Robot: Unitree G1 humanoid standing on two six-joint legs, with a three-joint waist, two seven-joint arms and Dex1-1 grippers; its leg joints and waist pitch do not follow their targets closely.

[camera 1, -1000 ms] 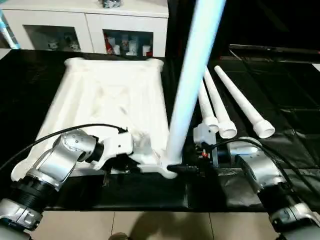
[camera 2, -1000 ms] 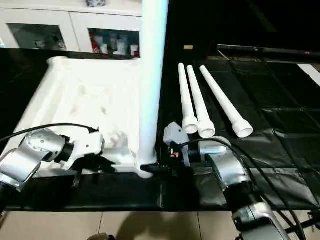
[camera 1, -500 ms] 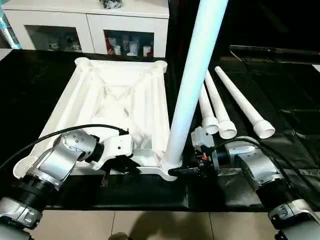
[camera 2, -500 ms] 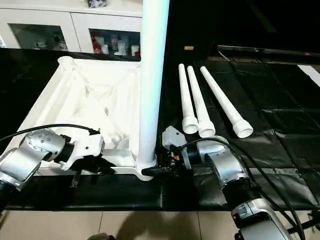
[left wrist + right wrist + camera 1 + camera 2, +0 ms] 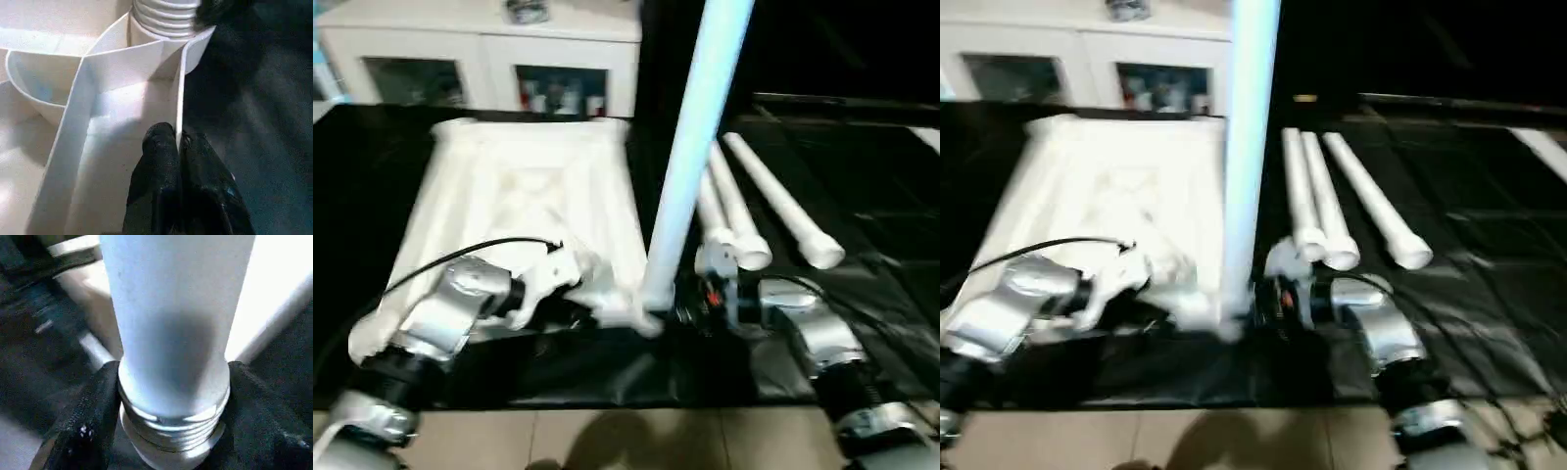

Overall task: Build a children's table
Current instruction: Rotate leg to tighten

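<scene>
Gripping the upright white tapered plastic leg [image 5: 171, 333] at its thread, the right gripper [image 5: 171, 396] should twist squarely. Pinched on the white ribbed tabletop's [image 5: 519, 186] wall at centre frame, the left gripper [image 5: 178, 147] should brace firmly.

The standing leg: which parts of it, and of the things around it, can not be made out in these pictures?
- Standing leg: top cut off by the head views' upper edge.
- Its threads: the right wrist view's lower edge hides how deep they sit.
- Cabinet: contents blurred.
- Tabletop: ribs blurred; left arm covers the near edge.
</scene>
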